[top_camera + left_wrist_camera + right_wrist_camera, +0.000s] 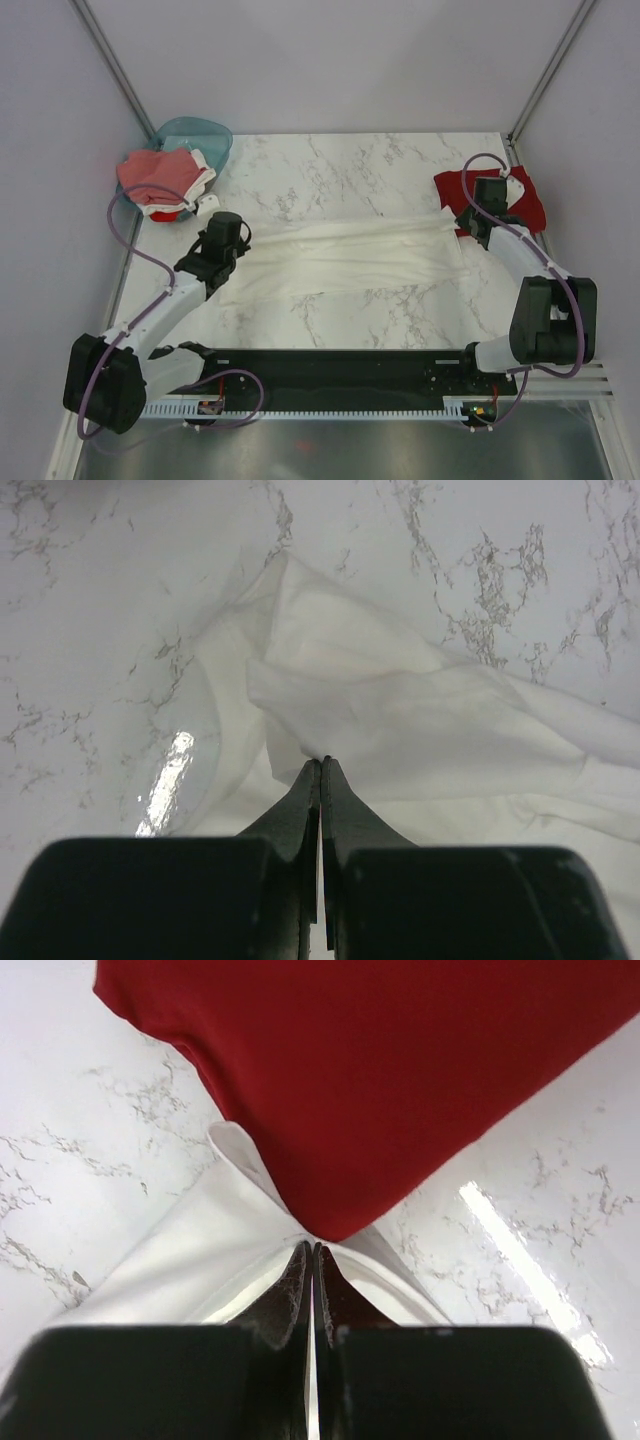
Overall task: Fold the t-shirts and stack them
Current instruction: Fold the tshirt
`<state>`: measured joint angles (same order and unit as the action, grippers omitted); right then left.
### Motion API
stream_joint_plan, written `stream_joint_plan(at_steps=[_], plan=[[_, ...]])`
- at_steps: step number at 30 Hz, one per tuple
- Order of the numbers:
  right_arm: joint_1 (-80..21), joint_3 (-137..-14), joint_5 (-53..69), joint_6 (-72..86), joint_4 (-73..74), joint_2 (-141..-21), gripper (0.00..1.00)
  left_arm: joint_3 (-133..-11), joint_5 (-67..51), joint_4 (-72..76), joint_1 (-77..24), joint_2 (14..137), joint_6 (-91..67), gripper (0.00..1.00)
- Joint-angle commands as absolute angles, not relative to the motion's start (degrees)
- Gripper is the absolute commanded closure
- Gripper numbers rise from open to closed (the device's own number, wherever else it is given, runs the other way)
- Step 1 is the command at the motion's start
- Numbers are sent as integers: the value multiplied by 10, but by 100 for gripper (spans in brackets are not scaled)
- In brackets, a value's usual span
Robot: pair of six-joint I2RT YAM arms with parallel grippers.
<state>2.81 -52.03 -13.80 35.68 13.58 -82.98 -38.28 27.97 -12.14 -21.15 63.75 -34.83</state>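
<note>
A white t-shirt (340,258) lies stretched as a long band across the middle of the marble table (350,170). My left gripper (222,250) is shut on its left end; in the left wrist view the closed fingertips (320,765) pinch bunched white cloth (400,710). My right gripper (472,225) is shut on its right end; in the right wrist view the tips (312,1250) pinch white fabric (200,1250) just under the edge of a folded dark red t-shirt (380,1070). The red t-shirt (525,200) lies at the table's right edge. No black print shows.
A teal translucent basket (195,135) at the back left holds pinkish-red and white t-shirts (160,175), which spill over its rim. A black strip (340,375) runs along the near edge between the arm bases. Grey walls and metal posts enclose the table.
</note>
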Motion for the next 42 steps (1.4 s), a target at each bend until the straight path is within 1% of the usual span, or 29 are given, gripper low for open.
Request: stream_joint_plan(at_steps=[1, 3, 5, 6, 8, 9, 10, 11, 12, 13, 16, 17, 20, 21, 22, 24, 25, 26, 31, 33, 34, 35, 37, 38, 39, 41, 42], plan=[[32, -498, -158, 351, 135, -801, 97, -361, 291, -139, -214, 601, -380, 98], [32, -490, -163, 352, 135, -793, 96, -352, 272, -139, -214, 590, -377, 97], [33, -476, -174, 359, 136, -786, 93, -338, 257, -136, -215, 570, -374, 94], [33, -470, -180, 363, 136, -776, 92, -334, 241, -134, -218, 565, -370, 89], [33, -455, -207, 375, 140, -765, 68, -321, 243, -135, -227, 540, -369, 76], [33, -448, -216, 379, 139, -746, 61, -316, 248, -134, -234, 527, -370, 68], [33, -434, -226, 383, 138, -734, 54, -306, 251, -134, -237, 516, -374, 64], [33, -427, -242, 386, 137, -722, 49, -301, 255, -134, -240, 504, -377, 60], [33, -419, -243, 384, 134, -694, 48, -295, 255, -133, -243, 478, -379, 53], [33, -409, -240, 380, 121, -682, 47, -287, 255, -132, -243, 469, -382, 50], [21, -411, -213, 347, 103, -650, 47, -277, 252, -121, -244, 445, -382, 43], [14, -417, -213, 343, 105, -649, 47, -278, 251, -114, -244, 449, -380, 39], [-18, -439, -198, 327, 105, -677, 47, -314, 244, -98, -244, 515, -368, 37], [-27, -451, -192, 325, 106, -688, 48, -344, 241, -97, -244, 568, -364, 37], [-30, -454, -189, 325, 107, -699, 48, -359, 240, -98, -244, 592, -359, 36], [-39, -462, -170, 325, 98, -738, 49, -398, 240, -97, -243, 640, -352, 32], [-41, -466, -166, 327, 94, -751, 49, -411, 241, -98, -243, 681, -346, 32], [-51, -469, -165, 326, 91, -778, 50, -424, 240, -98, -243, 696, -342, 32], [-55, -476, -179, 356, 84, -837, 53, -482, 250, -124, -234, 787, -332, 33], [-48, -471, -181, 371, 86, -859, 57, -481, 216, -127, -203, 806, -345, 34], [-45, -468, -169, 377, 87, -870, 58, -477, 175, -127, -188, 817, -352, 36], [-40, -465, -164, 395, 86, -875, 59, -472, 154, -126, -155, 821, -357, 37], [-21, -453, -156, 410, 85, -881, 65, -453, 120, -120, -127, 824, -371, 39], [-8, -442, -154, 421, 86, -879, 73, -437, 100, -110, -109, 821, -373, 39], [-4, -438, -154, 423, 85, -875, 75, -431, 93, -107, -103, 818, -377, 40], [-3, -433, -149, 414, 84, -856, 76, -419, 90, -104, -98, 804, -378, 43], [-3, -432, -148, 410, 84, -849, 75, -415, 91, -105, -97, 797, -377, 44]])
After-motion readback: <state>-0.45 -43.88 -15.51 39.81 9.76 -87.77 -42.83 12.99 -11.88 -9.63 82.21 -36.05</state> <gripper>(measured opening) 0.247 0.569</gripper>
